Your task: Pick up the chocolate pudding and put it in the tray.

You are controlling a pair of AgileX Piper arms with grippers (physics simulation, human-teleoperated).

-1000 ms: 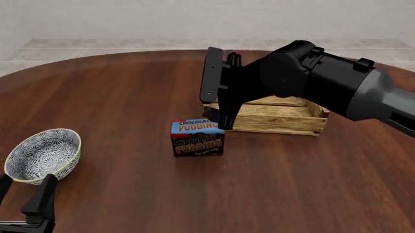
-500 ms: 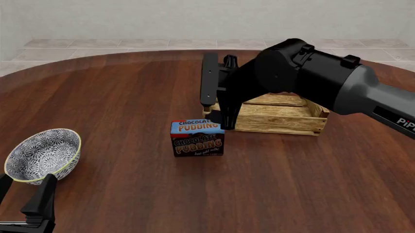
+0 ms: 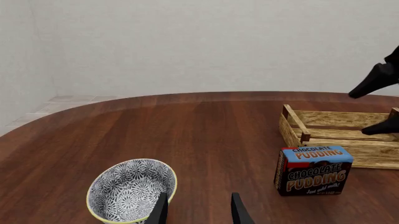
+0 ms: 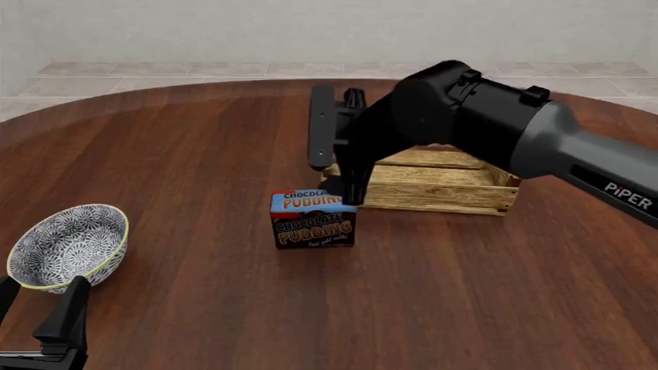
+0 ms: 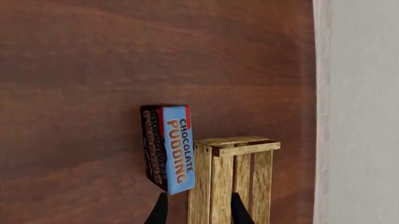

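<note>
Over the last second we see our right arm swing leftward across the front view: its wrist body now covers more of the tray's (image 4: 452,185) near-left corner, and the right gripper (image 4: 344,189) has drifted toward the chocolate pudding (image 4: 313,219). The carton itself has not moved; it stands upright on the table (image 4: 185,154), just beside the tray's near-left corner and outside it.

In the right wrist view, the 2 fingertips (image 5: 160,211) show a modest gap, so we read the jaws as parted and holding nothing. Between those tips lies the tray's long side wall rather than the carton, whose blue top (image 5: 177,147) sits ahead of them. We judge that the gripper is nearly above the pudding but not yet centred on it, and the tray wall sits close to where 1 finger must descend.

Our left gripper (image 3: 198,210) rests low at the near edge, next to the patterned bowl (image 3: 131,189), its fingers slightly apart and empty; it has stayed put through all 3 front pictures.

For the task, we take this as the approach stage: no grasp yet, and a little more leftward travel seems needed before lowering, lest a finger strike the crate slats.
</note>
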